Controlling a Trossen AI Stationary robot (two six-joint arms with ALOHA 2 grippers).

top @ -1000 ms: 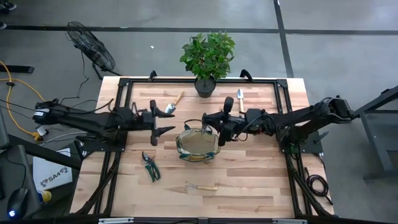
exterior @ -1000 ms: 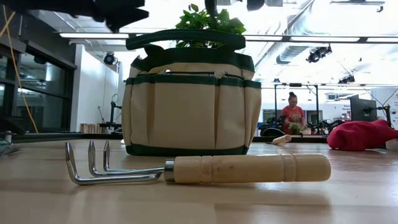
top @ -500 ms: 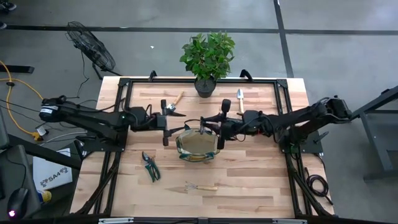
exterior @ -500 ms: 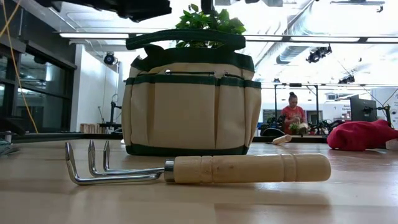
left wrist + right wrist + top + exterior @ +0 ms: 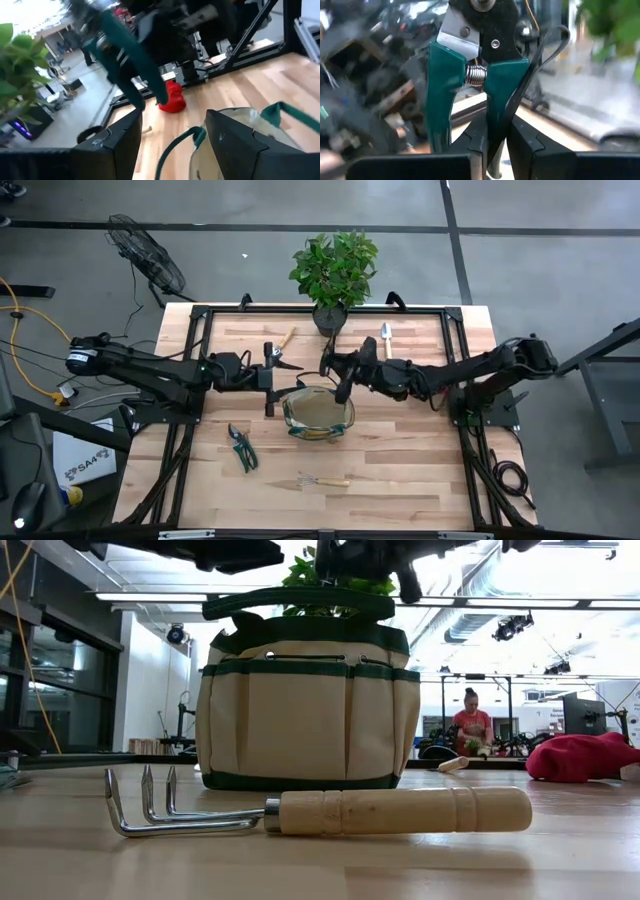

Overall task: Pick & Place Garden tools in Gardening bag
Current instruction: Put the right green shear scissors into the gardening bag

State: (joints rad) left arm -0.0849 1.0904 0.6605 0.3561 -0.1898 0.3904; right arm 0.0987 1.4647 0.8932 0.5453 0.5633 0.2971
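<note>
My right gripper (image 5: 350, 376) hangs over the far rim of the tan, green-trimmed gardening bag (image 5: 318, 412), shut on green-handled pruning shears (image 5: 480, 65). My left gripper (image 5: 268, 380) stands open just left of the bag's rim (image 5: 250, 125), with nothing between its fingers. On the table lie another pair of shears (image 5: 241, 447), a hand fork (image 5: 320, 810), two trowels (image 5: 283, 342) (image 5: 386, 340) and a red bundle (image 5: 585, 755). My right gripper pinches one green handle of the shears (image 5: 495, 120) between its two fingers, toward the handle's free end. The other handle (image 5: 440, 105) runs outside the fingers. The fingers come level from the table's right. The shears are lifted clear above the bag, blades pointing away from the gripper.
A potted green plant (image 5: 334, 270) stands at the table's far edge, just behind the bag. The bag's loop handles (image 5: 300, 602) stand up above its rim. A black frame runs around the tabletop (image 5: 200, 315). A person stands far off in the room (image 5: 470, 725).
My left gripper has moved toward the table's right, up to the bag's left rim, and rolled a little. My right gripper has rolled its wrist strongly and shifted slightly toward the table's left, turning the held shears about above the bag's far rim.
</note>
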